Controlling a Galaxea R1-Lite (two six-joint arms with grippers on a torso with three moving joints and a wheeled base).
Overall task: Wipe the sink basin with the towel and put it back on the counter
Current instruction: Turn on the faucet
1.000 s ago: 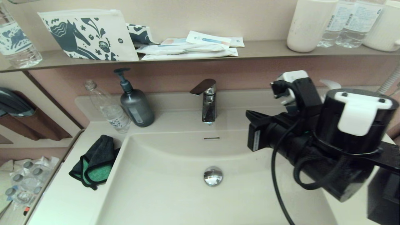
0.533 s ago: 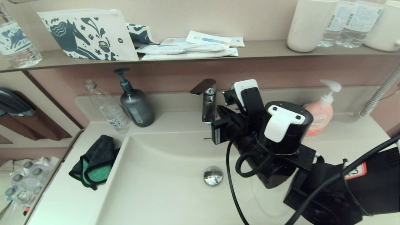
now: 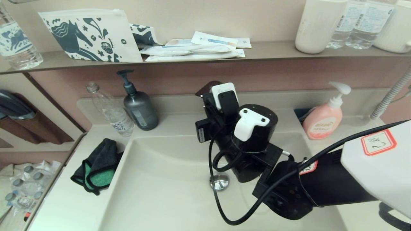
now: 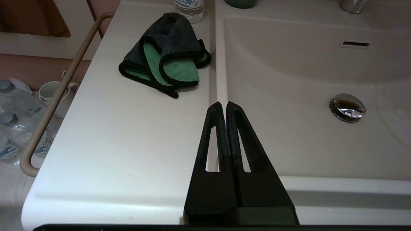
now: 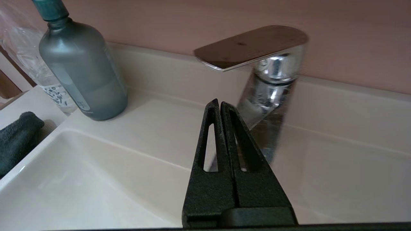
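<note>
The towel (image 3: 98,166) lies folded on the counter (image 3: 64,205) just left of the sink basin (image 3: 167,192), dark with its green face showing (image 4: 165,57). My right gripper (image 5: 220,102) is shut and empty, held above the back of the basin right in front of the faucet (image 5: 266,73). The right arm (image 3: 253,134) partly covers the chrome drain plug (image 3: 219,182). My left gripper (image 4: 223,104) is shut and empty, low over the counter's front near the basin's left rim, well short of the towel. The overflow slit (image 4: 354,44) shows in the left wrist view.
A grey pump bottle (image 3: 139,110) and a clear plastic bottle (image 3: 110,112) stand behind the towel. A pink soap dispenser (image 3: 322,120) stands at the back right. The brown-grey shelf (image 3: 273,51) above carries a pouch, packets, cups and bottles.
The right arm has swung left across the basin to the faucet, hiding it and uncovering the pink soap dispenser. The towel has not moved.
</note>
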